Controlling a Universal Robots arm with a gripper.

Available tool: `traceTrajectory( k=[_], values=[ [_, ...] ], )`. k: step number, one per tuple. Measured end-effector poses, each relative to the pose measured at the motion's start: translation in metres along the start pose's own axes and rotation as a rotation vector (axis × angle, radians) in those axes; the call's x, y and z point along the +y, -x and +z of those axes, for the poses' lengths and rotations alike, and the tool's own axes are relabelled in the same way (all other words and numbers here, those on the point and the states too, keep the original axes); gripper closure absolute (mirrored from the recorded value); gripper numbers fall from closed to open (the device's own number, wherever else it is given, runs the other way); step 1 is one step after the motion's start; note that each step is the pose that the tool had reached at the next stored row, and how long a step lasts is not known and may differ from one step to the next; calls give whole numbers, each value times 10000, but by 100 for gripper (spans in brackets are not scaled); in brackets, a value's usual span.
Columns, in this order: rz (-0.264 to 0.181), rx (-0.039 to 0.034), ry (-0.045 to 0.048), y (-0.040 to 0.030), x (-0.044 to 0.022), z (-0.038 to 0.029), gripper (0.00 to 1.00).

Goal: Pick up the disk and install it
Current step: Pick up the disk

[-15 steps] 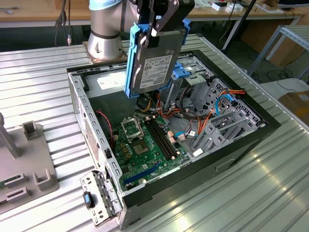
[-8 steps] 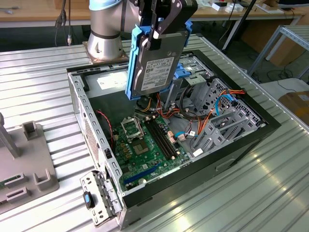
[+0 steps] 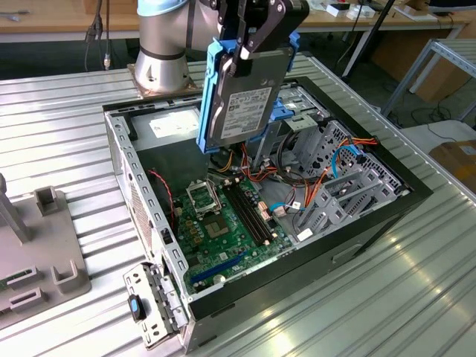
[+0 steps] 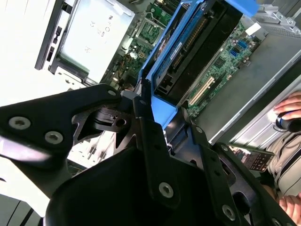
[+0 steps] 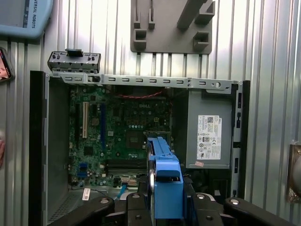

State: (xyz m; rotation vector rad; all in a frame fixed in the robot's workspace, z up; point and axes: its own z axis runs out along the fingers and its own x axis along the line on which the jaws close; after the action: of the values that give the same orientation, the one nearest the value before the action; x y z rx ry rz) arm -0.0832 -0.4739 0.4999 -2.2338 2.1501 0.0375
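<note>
The disk, a silver-grey drive in blue carrier rails, hangs on edge and slightly tilted above the open computer case. My gripper is shut on its upper end, with black fingers clamping the drive's flat faces. In the second wrist view the disk reaches away from the gripper toward the green motherboard. In the first wrist view the disk's blue end sits between the black fingers, above the case interior.
Inside the case are the motherboard, a grey drive cage with orange and blue cables, and a power supply. A grey fixture plate lies at the exterior view's left. A person's hand is beside the case.
</note>
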Motion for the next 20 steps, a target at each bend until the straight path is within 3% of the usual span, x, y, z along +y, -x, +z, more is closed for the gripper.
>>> traceTrajectory(
  k=[7, 12, 20],
  values=[
    [1, 0, 0, -4, -91, 1, 64],
    [0, 0, 0, -5, -97, 1, 64],
    [1, 0, 0, -102, -93, -2, 64]
  ],
)
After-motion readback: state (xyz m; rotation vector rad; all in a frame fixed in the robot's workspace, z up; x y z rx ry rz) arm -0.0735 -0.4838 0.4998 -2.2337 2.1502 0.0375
